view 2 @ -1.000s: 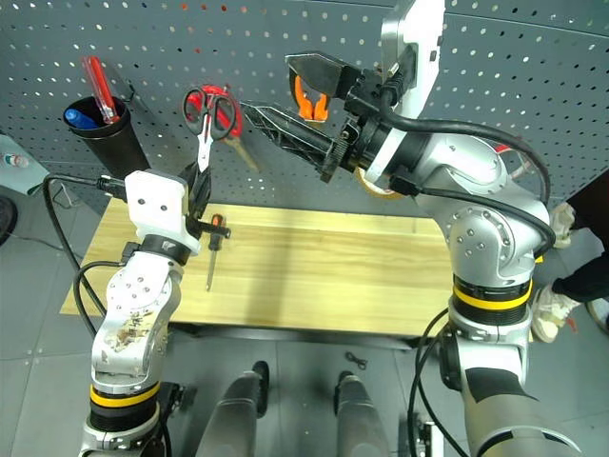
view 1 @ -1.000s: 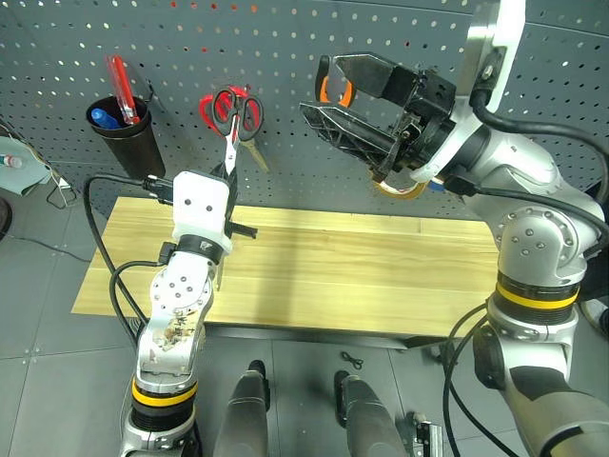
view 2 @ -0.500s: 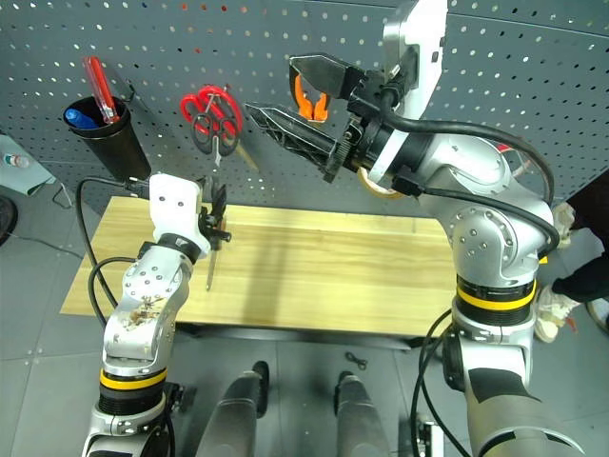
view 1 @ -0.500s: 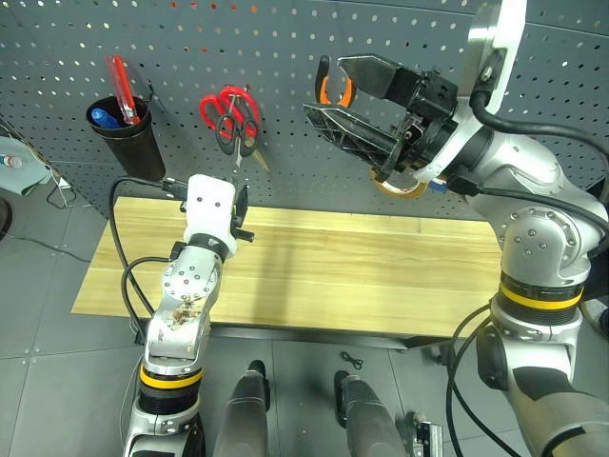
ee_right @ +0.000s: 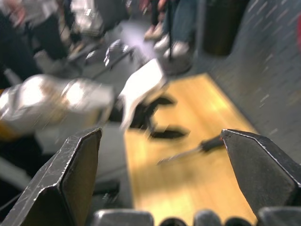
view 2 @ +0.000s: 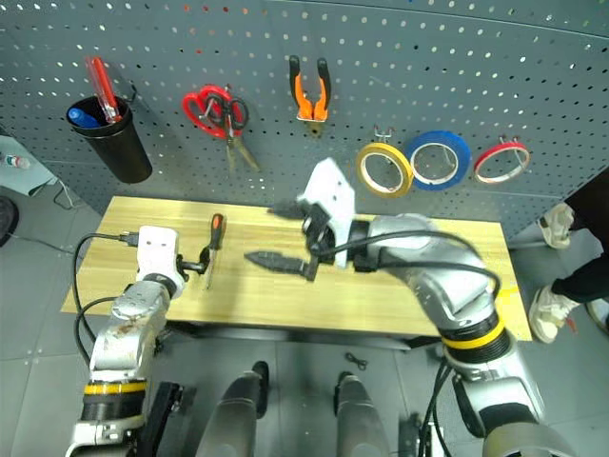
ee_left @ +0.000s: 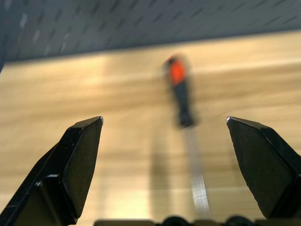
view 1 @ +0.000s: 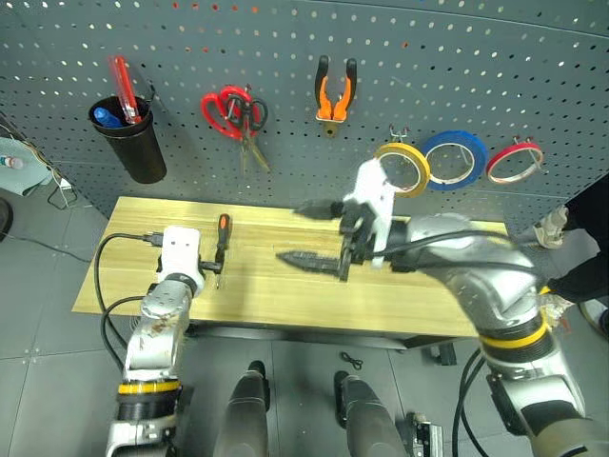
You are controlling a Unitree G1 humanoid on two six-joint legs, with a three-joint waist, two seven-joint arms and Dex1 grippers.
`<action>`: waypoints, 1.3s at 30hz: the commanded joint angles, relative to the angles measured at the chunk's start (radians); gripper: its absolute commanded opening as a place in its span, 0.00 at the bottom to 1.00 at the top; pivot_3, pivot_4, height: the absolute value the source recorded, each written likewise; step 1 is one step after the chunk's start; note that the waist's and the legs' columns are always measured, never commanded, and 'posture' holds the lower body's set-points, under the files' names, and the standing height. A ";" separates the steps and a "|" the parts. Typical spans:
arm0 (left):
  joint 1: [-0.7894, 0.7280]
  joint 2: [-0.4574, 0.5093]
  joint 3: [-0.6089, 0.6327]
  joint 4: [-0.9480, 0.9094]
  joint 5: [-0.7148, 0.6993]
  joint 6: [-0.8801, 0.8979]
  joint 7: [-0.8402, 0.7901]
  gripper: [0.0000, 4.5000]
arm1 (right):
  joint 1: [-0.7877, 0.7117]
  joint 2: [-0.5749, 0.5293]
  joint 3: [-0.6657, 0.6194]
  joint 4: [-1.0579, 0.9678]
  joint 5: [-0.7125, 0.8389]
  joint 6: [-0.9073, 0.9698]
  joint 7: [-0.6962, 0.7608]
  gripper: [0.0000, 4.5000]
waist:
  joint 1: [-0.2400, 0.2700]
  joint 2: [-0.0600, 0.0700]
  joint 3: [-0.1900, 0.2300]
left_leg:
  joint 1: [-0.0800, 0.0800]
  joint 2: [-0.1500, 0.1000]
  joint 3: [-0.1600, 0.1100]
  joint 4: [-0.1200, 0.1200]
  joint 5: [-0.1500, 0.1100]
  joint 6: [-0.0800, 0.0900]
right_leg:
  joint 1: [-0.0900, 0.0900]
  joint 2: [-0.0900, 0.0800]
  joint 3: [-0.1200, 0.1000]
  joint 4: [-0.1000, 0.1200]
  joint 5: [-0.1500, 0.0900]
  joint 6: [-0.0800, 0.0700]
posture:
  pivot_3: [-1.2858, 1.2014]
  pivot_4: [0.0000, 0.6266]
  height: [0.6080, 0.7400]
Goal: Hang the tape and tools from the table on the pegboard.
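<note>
On the pegboard [view 1: 533, 57] hang the orange-and-black pliers [view 1: 334, 88], the yellow tape [view 1: 402, 168] and the small black-handled scissors [view 1: 251, 116], which overlap the red scissors. The orange-and-black screwdriver [view 1: 221, 240] lies on the left part of the table [view 1: 428, 295]. My left gripper [view 1: 211, 268] is low at the table's front left, open, with the screwdriver [ee_left: 180, 93] just ahead between its fingers. My right gripper [view 1: 288, 232] hovers open over the table's middle, pointing left, holding nothing.
Red-handled scissors [view 1: 225, 105], a blue tape ring [view 1: 455, 159] and a red tape ring [view 1: 514, 161] also hang on the board. A black cup [view 1: 130, 138] with a red-handled tool hangs at the far left. A small black object [view 1: 352, 360] lies on the floor.
My left gripper opened, left the small scissors hanging on the board and sank toward the screwdriver. My right gripper dropped from pliers height but is still well above the table.
</note>
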 commanded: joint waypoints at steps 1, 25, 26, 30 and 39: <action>-0.129 0.037 0.027 0.205 -0.016 -0.058 -0.008 1.00 | -0.061 0.039 -0.001 0.017 -0.049 -0.049 0.003 1.00 | 0.002 0.000 0.000 | 0.000 0.000 0.000 0.000 0.000 0.000 | 0.000 0.000 0.000 0.000 0.000 0.000 | 0.56 0.50 1.00; -0.582 -0.030 -0.016 0.996 -0.017 -0.208 0.083 0.38 | -0.193 0.035 -0.057 0.167 -0.130 -0.048 0.117 1.00 | -0.003 -0.001 0.051 | -0.006 0.000 -0.001 0.002 0.000 0.000 | -0.005 0.000 0.000 0.004 -0.001 0.001 | 0.54 0.67 1.00; -0.582 -0.027 -0.015 0.996 -0.016 -0.211 0.087 0.27 | -0.192 0.034 -0.058 0.166 -0.133 -0.048 0.118 1.00 | -0.004 -0.001 0.051 | -0.006 0.000 -0.001 0.002 0.000 0.000 | -0.005 0.000 0.000 0.005 -0.001 0.001 | 0.54 0.67 1.00; -0.567 -0.020 -0.009 0.960 -0.023 -0.208 0.089 0.13 | -0.182 0.033 -0.062 0.160 -0.137 -0.046 0.119 1.00 | -0.005 -0.001 0.051 | -0.006 0.000 -0.001 0.002 0.000 0.000 | -0.006 0.000 0.000 0.007 -0.001 0.000 | 0.54 0.65 1.00; -0.103 0.031 -0.140 -0.010 -0.024 -0.036 -0.105 0.13 | -0.086 0.012 -0.205 0.013 -0.008 0.013 0.106 1.00 | -0.007 -0.001 0.051 | -0.006 0.000 -0.002 -0.002 0.001 -0.001 | -0.006 0.000 -0.001 0.006 0.001 -0.004 | 0.56 0.54 1.00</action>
